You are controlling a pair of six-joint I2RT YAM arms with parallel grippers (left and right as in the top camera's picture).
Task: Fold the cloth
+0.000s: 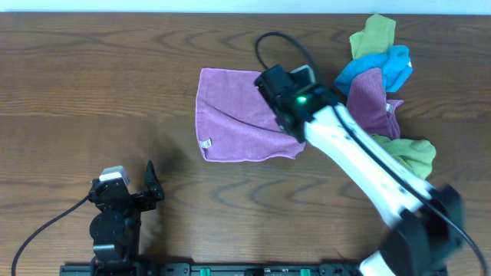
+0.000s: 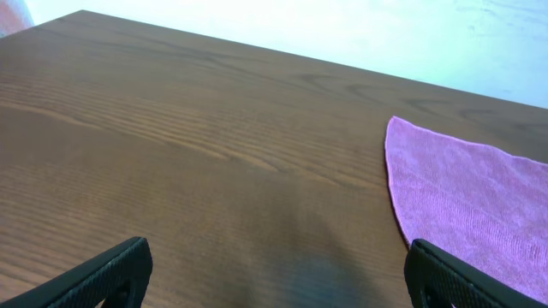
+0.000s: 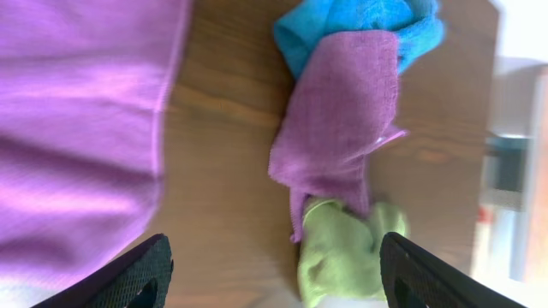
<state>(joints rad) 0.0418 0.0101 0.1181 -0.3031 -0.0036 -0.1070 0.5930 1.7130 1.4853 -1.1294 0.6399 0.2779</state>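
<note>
The cloth [image 1: 238, 115] is a lilac-purple square lying flat on the wooden table, with a small white tag [image 1: 205, 142] at its lower left edge. My right gripper [image 1: 282, 103] hovers over the cloth's right edge. In the right wrist view its fingers [image 3: 150, 269] stand apart around nothing, the gripper [image 3: 274, 265] open, with the cloth [image 3: 81, 128] filling the left side. My left gripper [image 1: 126, 185] rests near the front left, well clear of the cloth. It is open [image 2: 274, 274] over bare wood, and a corner of the cloth [image 2: 471, 201] shows to its right.
A heap of other cloths lies at the back right: olive-green [image 1: 374, 34], bright blue [image 1: 383, 65], a darker purple one [image 1: 368, 100] and another green one [image 1: 410, 153]. They show too in the right wrist view, the green one [image 3: 342, 248] nearest. A black cable [image 1: 284, 42] loops behind the right arm.
</note>
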